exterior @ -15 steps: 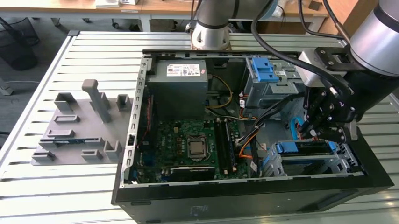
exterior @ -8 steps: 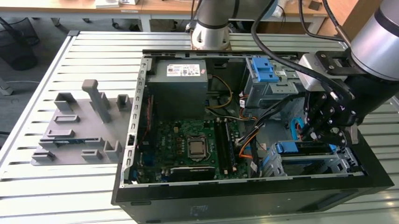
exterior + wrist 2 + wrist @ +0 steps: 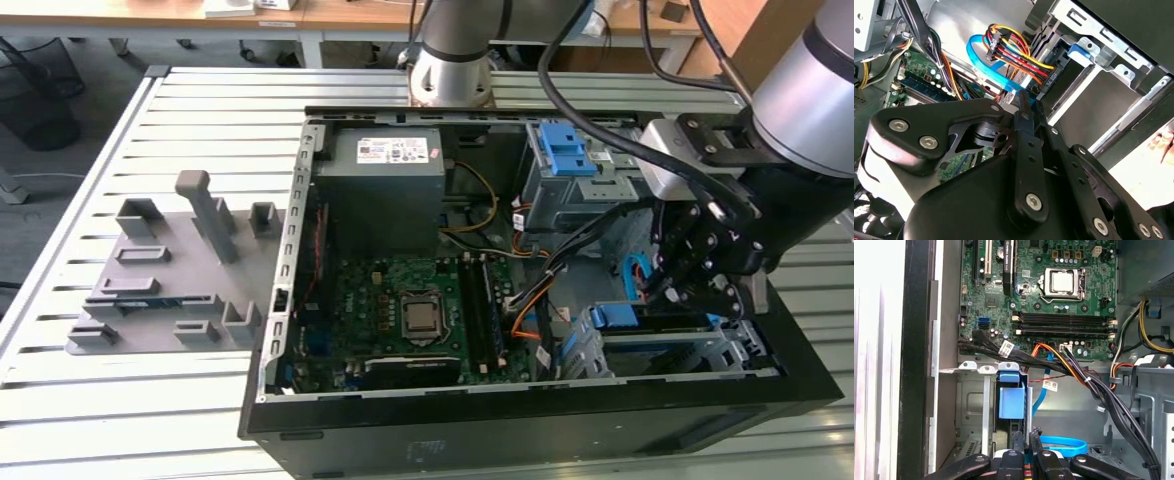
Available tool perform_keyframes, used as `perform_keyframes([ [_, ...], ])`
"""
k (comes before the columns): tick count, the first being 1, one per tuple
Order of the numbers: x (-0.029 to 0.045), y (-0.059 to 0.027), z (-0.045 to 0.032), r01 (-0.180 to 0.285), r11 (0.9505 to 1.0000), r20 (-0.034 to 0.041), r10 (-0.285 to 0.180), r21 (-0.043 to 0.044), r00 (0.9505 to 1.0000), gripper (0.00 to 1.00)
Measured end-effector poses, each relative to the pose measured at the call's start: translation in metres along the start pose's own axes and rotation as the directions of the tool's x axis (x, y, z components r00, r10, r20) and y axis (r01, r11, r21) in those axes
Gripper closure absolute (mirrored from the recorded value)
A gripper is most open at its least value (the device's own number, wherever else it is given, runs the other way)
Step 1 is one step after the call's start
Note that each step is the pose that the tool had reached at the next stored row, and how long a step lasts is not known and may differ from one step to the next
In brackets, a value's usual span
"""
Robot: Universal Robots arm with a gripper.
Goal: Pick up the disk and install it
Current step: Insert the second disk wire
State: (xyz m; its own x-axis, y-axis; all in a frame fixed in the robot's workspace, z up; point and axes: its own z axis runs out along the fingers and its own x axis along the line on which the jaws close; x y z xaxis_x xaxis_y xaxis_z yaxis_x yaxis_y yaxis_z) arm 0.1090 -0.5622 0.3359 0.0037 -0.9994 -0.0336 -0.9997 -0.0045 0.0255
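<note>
One disk [image 3: 1009, 400], blue carrier frame, seated in drive bay [image 3: 966, 405]

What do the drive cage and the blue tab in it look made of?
Drive cage: looks like bare sheet metal, dull grey, with stamped holes and folded edges. Blue tab: likely moulded plastic, uniformly bright blue with a smooth matte face.

Disk [image 3: 650, 322] in bay, motherboard [image 3: 414, 310] exterior view's left.
</note>
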Motion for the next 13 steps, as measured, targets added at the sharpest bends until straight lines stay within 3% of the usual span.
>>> perform_keyframes([
  [13, 0.0061, 0.0, 0.0002, 0.0, 1.0, 0.0001, 0.0, 0.0006, 1.0, 0.83],
])
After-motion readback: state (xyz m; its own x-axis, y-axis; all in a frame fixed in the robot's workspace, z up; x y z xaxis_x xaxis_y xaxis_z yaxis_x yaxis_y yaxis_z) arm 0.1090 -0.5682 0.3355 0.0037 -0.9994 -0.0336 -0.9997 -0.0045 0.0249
